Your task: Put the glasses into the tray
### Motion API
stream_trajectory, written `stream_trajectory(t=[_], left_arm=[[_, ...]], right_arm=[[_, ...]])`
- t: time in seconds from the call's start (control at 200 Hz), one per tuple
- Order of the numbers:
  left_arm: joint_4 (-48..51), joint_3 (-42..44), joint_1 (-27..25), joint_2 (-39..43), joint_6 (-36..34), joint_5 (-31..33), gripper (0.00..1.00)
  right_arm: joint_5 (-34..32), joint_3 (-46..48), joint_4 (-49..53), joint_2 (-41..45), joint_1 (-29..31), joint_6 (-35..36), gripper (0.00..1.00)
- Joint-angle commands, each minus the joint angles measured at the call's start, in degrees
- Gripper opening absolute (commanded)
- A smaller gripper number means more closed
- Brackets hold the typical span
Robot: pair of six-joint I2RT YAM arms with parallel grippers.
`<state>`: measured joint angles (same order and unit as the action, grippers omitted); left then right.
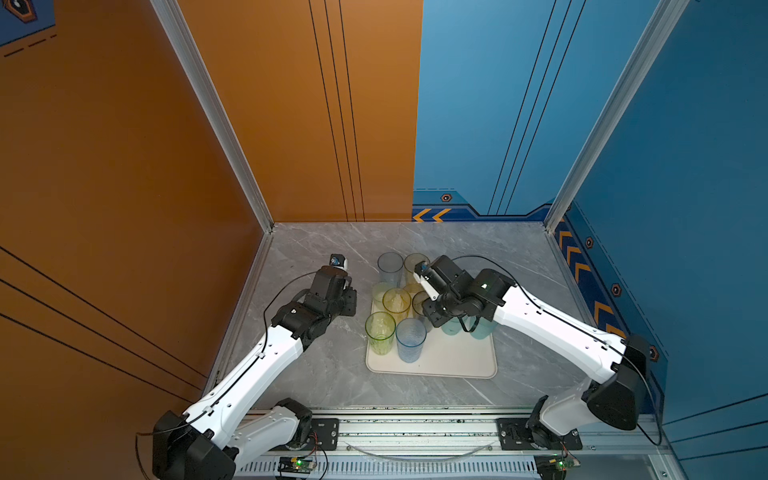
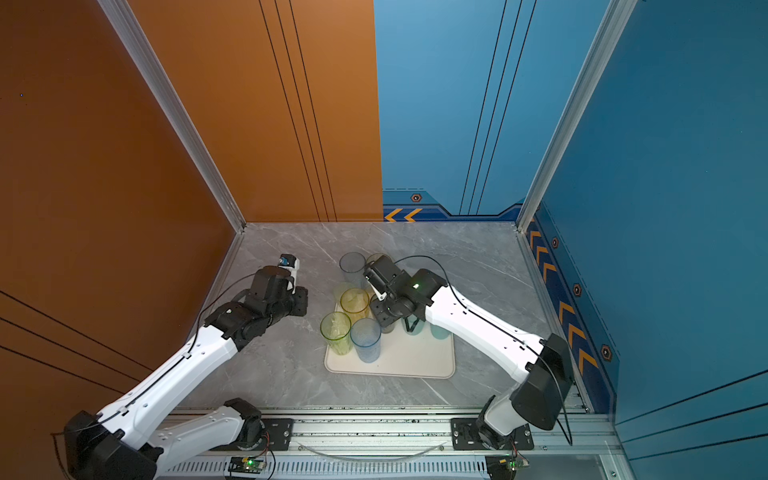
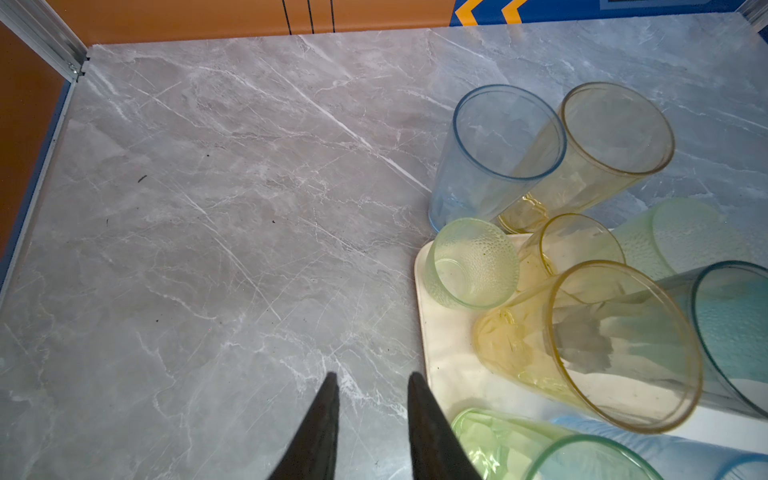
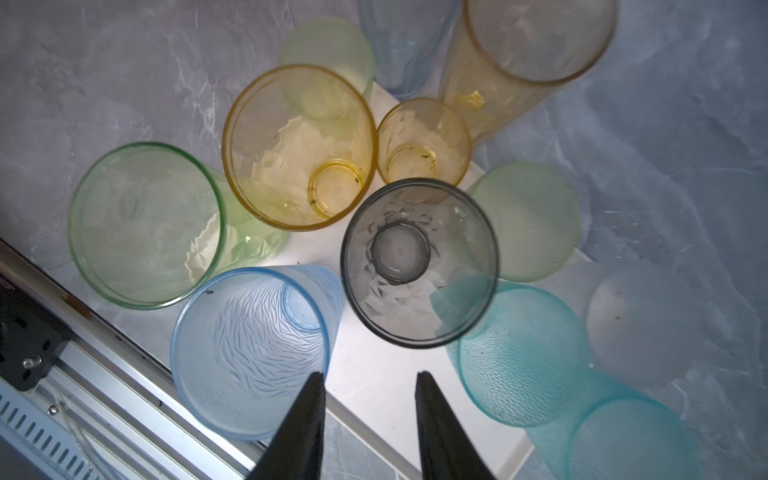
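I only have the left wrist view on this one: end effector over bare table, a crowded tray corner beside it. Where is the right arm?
Observer: The right end effector hangs above the tray, jaws apart, nothing between them.
Operator: Is any of the tray free?
Observer: Yes. In both top views its near right part is bare, and the glasses crowd the far end and left side.
Operator: I catch some teal at my edge. How many teal ones are there?
Observer: Two in the right wrist view: one teal tumbler and a second teal tumbler beside it.
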<state>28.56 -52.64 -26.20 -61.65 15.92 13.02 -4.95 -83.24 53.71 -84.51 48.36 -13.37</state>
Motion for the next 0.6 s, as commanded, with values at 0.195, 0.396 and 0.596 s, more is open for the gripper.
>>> stream_trajectory(t=[0.195,0.396,0.596], left_arm=[[1.3,-0.2,0.2,-0.8,-0.2,1.4,0.29],[-0.7,-1.5,0.3,-3.0,-1.1,0.6,0.28],[1.4,-8.0,1.8,-7.1,-3.1,-1.5,0.26]], right_arm=[[-5.5,0.7,-0.9,6.6,-7.0,-0.8,0.38],[-4.6,0.2,-1.5,5.2,-9.5,-0.8,0.39],[-3.8,0.5,-3.4,4.2,-10.0,-1.0,0.39]])
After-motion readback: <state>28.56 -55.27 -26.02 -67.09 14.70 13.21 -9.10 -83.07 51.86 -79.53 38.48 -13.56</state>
